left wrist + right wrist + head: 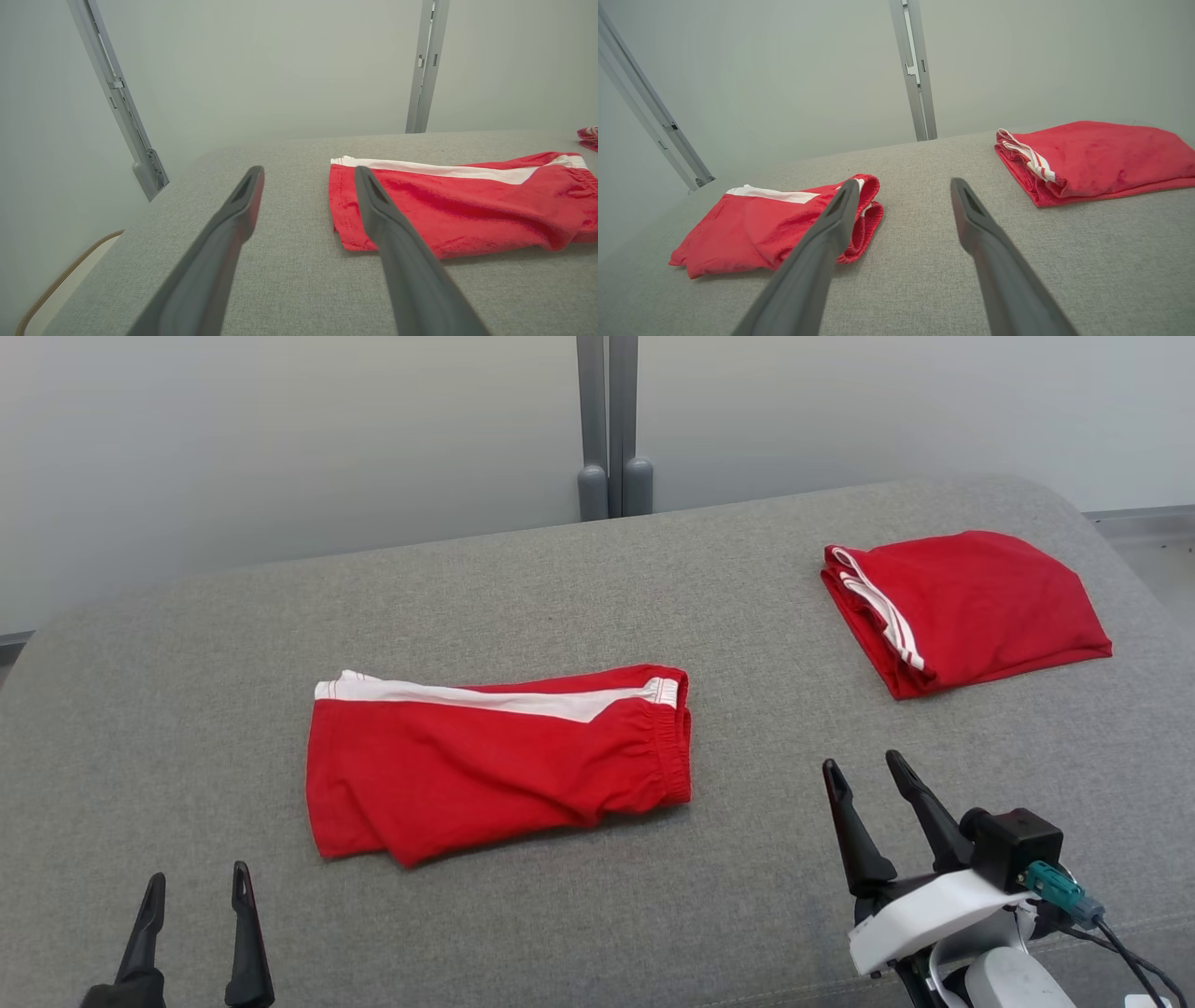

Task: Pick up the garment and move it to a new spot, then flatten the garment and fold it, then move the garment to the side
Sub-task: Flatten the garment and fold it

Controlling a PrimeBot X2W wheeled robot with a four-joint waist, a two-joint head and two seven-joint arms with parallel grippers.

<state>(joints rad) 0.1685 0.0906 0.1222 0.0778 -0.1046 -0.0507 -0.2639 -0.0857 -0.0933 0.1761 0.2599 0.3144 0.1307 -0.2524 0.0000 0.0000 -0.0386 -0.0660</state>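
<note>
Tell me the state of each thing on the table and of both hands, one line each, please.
Red shorts: folded in half, lying flat, slightly wrinkled, not held.
Red garment at far right: folded compactly, not held.
Left hand: open, empty.
Right hand: open, empty.

Soft, even light; faint shadows.

The left gripper and the right gripper each have two long, dark, tapering fingers with a narrow slot near the tip. Behind the right one is a curved white wrist shell with a boxy black camera. A teal connector feeds a thin black cable.
</note>
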